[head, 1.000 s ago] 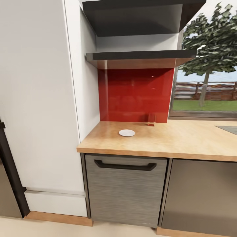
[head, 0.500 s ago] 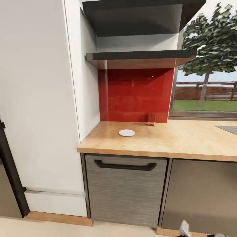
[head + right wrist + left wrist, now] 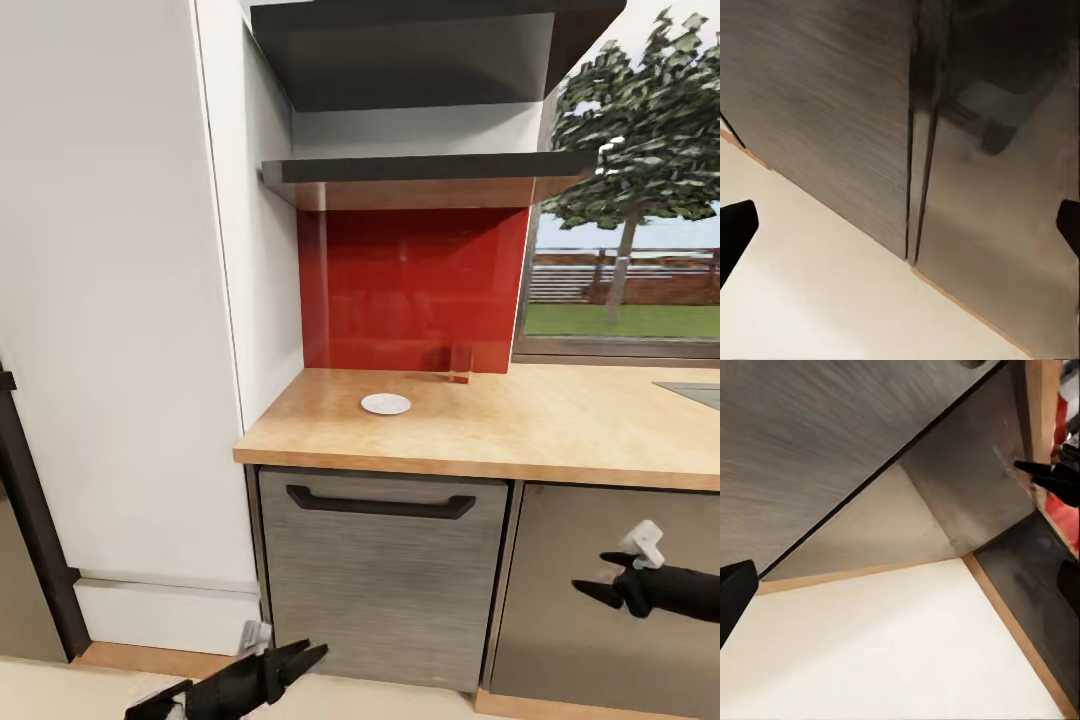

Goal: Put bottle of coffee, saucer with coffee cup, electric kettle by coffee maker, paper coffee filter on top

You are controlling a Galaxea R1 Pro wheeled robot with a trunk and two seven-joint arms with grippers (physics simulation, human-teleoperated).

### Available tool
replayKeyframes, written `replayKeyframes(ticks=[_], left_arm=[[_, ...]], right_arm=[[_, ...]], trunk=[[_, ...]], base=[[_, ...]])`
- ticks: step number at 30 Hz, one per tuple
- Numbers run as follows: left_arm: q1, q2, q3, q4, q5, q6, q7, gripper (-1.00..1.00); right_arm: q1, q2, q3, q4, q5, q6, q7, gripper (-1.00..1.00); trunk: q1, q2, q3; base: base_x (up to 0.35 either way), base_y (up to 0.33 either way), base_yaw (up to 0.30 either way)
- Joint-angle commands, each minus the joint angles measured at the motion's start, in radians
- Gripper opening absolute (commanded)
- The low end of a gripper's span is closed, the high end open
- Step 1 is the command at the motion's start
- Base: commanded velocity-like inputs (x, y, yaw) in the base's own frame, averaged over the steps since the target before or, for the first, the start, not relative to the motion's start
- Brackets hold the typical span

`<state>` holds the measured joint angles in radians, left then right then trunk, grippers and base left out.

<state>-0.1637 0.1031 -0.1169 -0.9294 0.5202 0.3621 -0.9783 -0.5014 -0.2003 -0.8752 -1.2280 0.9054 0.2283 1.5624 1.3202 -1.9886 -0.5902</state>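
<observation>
Head view, itemised. Kitchen counter [image 3: 560,425]: light wood-grain top running from the white tall cabinet [image 3: 110,300] on the left toward the window [image 3: 625,270] on the right. Saucer [image 3: 386,404]: small, round, white, lying flat on the counter toward its left end, well clear of the near edge. Glass [image 3: 460,363]: small and clear, standing upright at the far edge of the counter against the red backsplash [image 3: 415,290], to the right of the saucer and apart from it. Kitchen shelf [image 3: 430,170]: thin dark board on the wall above the backsplash; its top surface is hidden from this angle, so I cannot tell what rests on it. Brushed grey drawer front [image 3: 385,580] with a black handle [image 3: 380,503]: directly below the saucer's stretch of counter. Glossy dark cabinet door [image 3: 590,560]: to its right.

My left fingers [image 3: 300,660]: low, near the floor in front of the drawer front, spread apart and holding nothing. My right fingers [image 3: 600,578]: raised before the glossy door, below counter height, tips pointing left, also apart and holding nothing.

Left wrist view: brushed grey panel [image 3: 817,442], wooden plinth and pale floor [image 3: 892,652]. Right wrist view: seam between two dark cabinet fronts [image 3: 916,150] above the floor, with my two dark fingertips [image 3: 735,229] wide apart at the picture's edges.
</observation>
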Motion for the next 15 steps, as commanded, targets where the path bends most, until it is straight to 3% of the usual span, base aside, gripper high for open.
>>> replayKeyframes(ticks=[1, 5, 7, 8, 10, 11, 14, 15], left_arm=[[0.0, 0.001, -0.004, -0.028, 0.009, 0.03, 0.0, 1.0], [0.0, 0.001, -0.008, -0.183, 0.009, 0.141, -0.001, 1.0], [0.0, 0.001, -0.007, -0.291, 0.009, 0.228, -0.002, 1.0], [0.0, 0.001, -0.006, -0.371, 0.009, 0.284, -0.002, 1.0], [0.0, 0.0, -0.008, -0.437, 0.009, 0.342, -0.002, 1.0], [0.0, -0.002, -0.006, -0.512, 0.01, 0.413, -0.001, 1.0], [0.0, -0.005, -0.004, -0.56, 0.01, 0.452, -0.001, 1.0], [0.0, -0.006, -0.002, -0.58, 0.01, 0.472, -0.001, 1.0]], right_arm=[[0.0, -0.001, 0.007, -0.034, -0.009, 0.031, 0.006, 1.0], [0.001, -0.008, 0.033, -0.172, -0.045, 0.125, 0.008, 1.0], [0.001, -0.014, 0.038, -0.227, -0.053, 0.151, 0.008, 1.0], [-0.001, -0.038, 0.039, -0.246, -0.056, 0.162, 0.008, 1.0], [-0.005, -0.063, 0.04, -0.256, -0.063, 0.181, 0.008, 1.0], [-0.008, -0.108, 0.041, -0.263, -0.103, 0.217, 0.008, 1.0], [-0.009, -0.144, 0.041, -0.267, -0.146, 0.233, 0.008, 1.0], [-0.009, -0.172, 0.041, -0.269, -0.168, 0.239, 0.008, 1.0]], trunk=[[0.0, 0.0, -0.001], [0.0, 0.0, -0.001], [0.0, 0.0, -0.001], [0.0, 0.0, -0.001], [0.0, 0.0, -0.001], [0.0, 0.0, -0.001], [0.0, 0.0, -0.001], [0.0, 0.0, -0.001]], base=[[0.0, 0.0, 0.0], [0.0, 0.0, 0.0], [0.0, 0.0, 0.0], [0.0, 0.0, 0.0], [0.0, 0.0, 0.0], [0.0, 0.0, 0.0], [0.0, 0.0, 0.0], [0.0, 0.0, 0.0]])
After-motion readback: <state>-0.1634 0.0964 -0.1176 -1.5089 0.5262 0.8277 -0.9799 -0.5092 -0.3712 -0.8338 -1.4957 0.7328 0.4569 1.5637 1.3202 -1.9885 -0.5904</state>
